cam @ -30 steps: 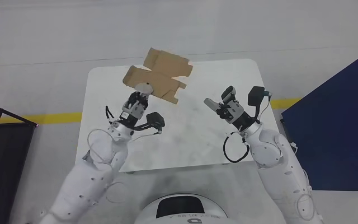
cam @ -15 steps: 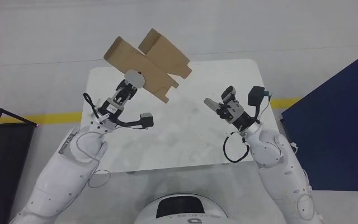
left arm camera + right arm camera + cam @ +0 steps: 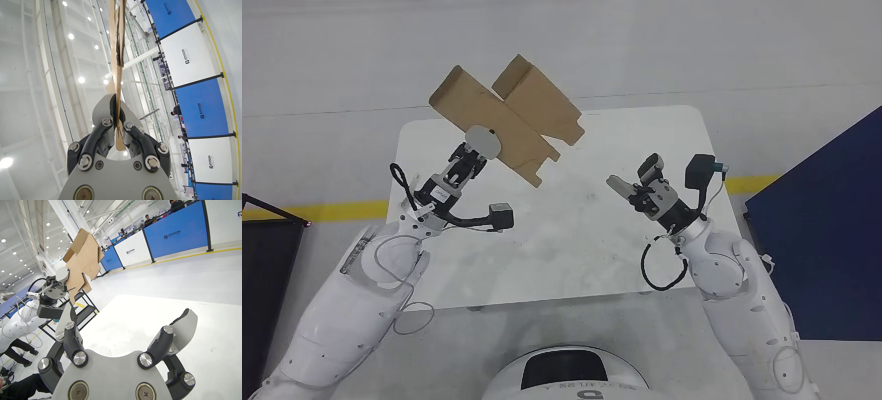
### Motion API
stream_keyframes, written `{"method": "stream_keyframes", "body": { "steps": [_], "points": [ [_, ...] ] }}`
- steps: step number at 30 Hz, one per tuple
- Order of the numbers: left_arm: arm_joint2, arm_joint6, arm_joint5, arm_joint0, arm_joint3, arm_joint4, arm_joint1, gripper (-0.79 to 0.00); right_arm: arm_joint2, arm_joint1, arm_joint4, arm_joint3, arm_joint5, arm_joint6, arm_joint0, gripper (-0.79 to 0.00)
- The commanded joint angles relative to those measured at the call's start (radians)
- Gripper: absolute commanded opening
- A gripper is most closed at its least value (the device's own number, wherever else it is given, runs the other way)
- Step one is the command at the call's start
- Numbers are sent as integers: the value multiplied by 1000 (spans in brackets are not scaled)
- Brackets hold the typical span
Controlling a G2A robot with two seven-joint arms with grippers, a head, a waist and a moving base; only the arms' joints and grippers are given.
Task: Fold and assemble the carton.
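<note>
The carton (image 3: 507,115) is a flat brown cardboard blank, held in the air above the far left part of the white table (image 3: 582,250). My left gripper (image 3: 480,145) is shut on the blank's lower edge. In the left wrist view the carton (image 3: 117,56) runs edge-on up from between the closed fingers (image 3: 103,111) of the left gripper (image 3: 117,111). My right gripper (image 3: 634,180) hovers open over the table's right side, apart from the carton. In the right wrist view its open gripper (image 3: 128,313) holds nothing, and the carton (image 3: 83,260) hangs farther off.
A dark blue panel (image 3: 832,230) stands right of the table. A yellow floor line (image 3: 342,210) runs under the table. A black rack (image 3: 85,306) stands off the table's left side, and a person's legs (image 3: 17,349) are near it.
My left arm lifted the carton higher and swung it left one second ago; since half a second ago it has barely shifted. The right arm has stayed put.
</note>
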Motion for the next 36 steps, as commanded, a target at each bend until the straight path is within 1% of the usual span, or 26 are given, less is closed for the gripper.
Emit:
{"method": "stream_keyframes", "body": {
  "steps": [1, 11, 12, 14, 16, 17, 18, 19, 22, 35, 36],
  "points": [
    [0, 0, 0, 0, 0, 0, 0, -785, 0, 0, 0, 0, 0, 0, 0, 0],
    [-2, 7, -7, -1, 3, 0, 1, -785, 0, 0, 0, 0, 0, 0, 0, 0],
    [-9, 40, -19, -10, 9, 0, 5, -785, 0, 0, 0, 0, 0, 0, 0, 0],
    [-10, 144, -25, -30, 25, 0, 18, -785, 0, 0, 0, 0, 0, 0, 0, 0],
    [-21, 234, -16, -68, 57, 0, 39, -785, 0, 0, 0, 0, 0, 0, 0, 0],
    [-29, 304, -2, -99, 70, 0, 63, -785, 0, 0, 0, 0, 0, 0, 0, 0],
    [-26, 367, 33, -121, 77, 0, 88, -785, 0, 0, 0, 0, 0, 0, 0, 0],
    [-11, 407, 70, -128, 83, 0, 107, -785, 0, 0, 0, 0, 0, 0, 0, 0],
    [16, 474, 154, -167, 95, 0, 158, -785, 0, 0, 0, 0, 0, 0, 0, 0],
    [16, 474, 154, -167, 95, 0, 158, -785, 0, 0, 0, 0, 0, 0, 0, 0],
    [27, 492, 157, -167, 98, 0, 163, -785, 0, 0, 0, 0, 0, 0, 0, 0]
  ]
}}
